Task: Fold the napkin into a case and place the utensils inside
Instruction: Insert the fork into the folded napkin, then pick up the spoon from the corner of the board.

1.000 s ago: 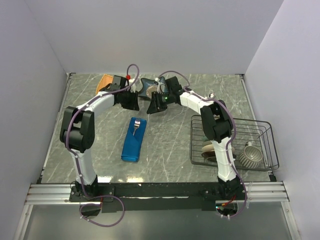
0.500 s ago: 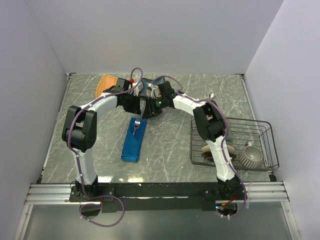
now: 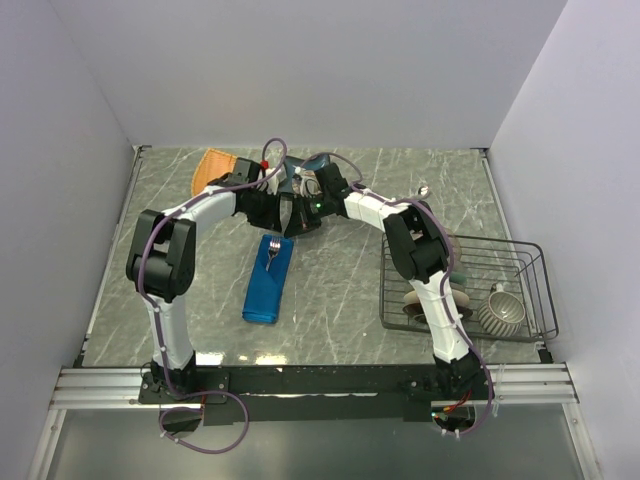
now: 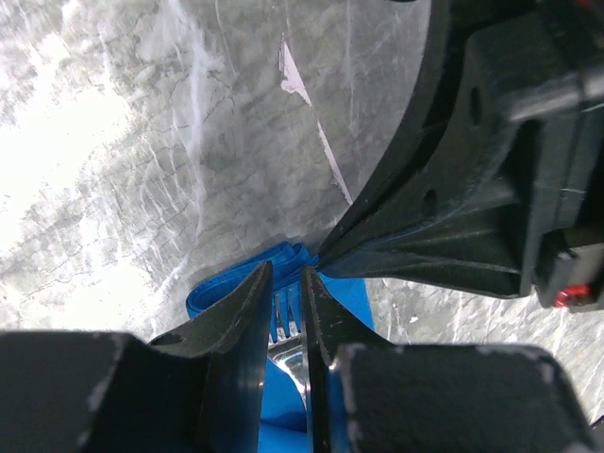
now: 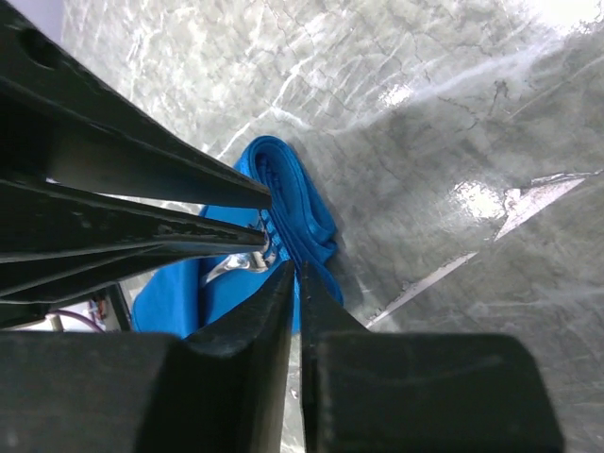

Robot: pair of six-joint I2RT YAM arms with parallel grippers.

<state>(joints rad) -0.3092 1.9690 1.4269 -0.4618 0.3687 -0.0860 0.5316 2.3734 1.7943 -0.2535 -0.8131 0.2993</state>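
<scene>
A narrow blue case point(image 3: 268, 280) lies on the table point(image 3: 340, 290), the fork point(image 3: 271, 256) showing at its 12 o'clock end. Above that end, the left gripper point(image 4: 286, 283) shows a thin slit between its fingers; whether it pinches anything I cannot tell. The right gripper point(image 5: 294, 274) has its fingers pressed together.

Bright blue case point(image 3: 266, 285), plain, slightly shiny. Grey, white-veined table point(image 3: 340, 290). Silver fork point(image 3: 271, 256). Orange dish point(image 3: 208, 167) at ten o'clock; black wire rack point(image 3: 480, 240) at four. White-and-black arms point(image 3: 205, 205), purple cables point(image 3: 268, 145). Pale lilac walls point(image 3: 300, 70).
</scene>
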